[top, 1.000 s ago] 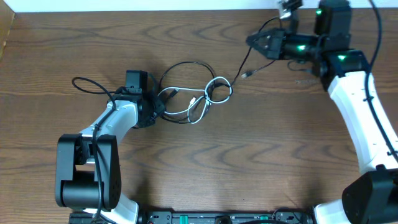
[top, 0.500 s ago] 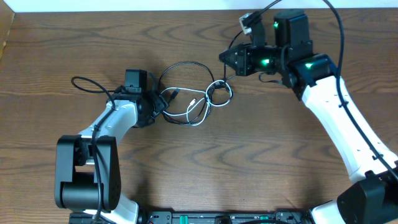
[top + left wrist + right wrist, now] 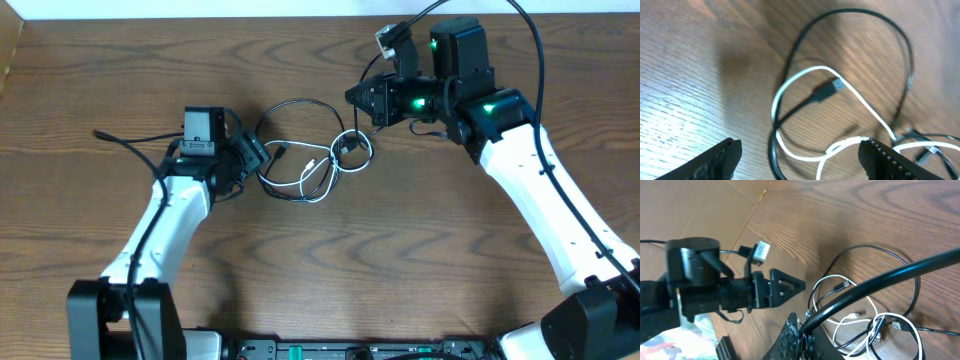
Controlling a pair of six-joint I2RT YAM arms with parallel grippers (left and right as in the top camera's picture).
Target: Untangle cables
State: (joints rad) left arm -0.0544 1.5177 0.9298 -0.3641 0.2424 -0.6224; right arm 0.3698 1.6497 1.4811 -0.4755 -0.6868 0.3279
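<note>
1. Noting the change first: your left gripper (image 3: 800,150) has let its fingers spread wide, where a second ago they stood much nearer together. Nothing is between them now
2. Your right gripper (image 3: 352,97) has swung in from the far side and now sits just beside the tangle. Its tips are pressed together, apparently pinching the black cable (image 3: 855,11), which runs from the tips down into the knot; the wrist view is too blurred to be certain
3. The white cable (image 3: 810,70) loops just ahead of the left fingers, roughly in line with the gap between them. The black cable arches beyond it, and a dark plug end (image 3: 827,90) lies inside the white loop
4. Reading: the left has released its hold and the right has given slack back. The cords are still crossed, so you are likely regrasping, with most of the work left
5. Containers: none in view. The white cord lies loose on the table (image 3: 400,260); the black one is held up by the right gripper
</note>
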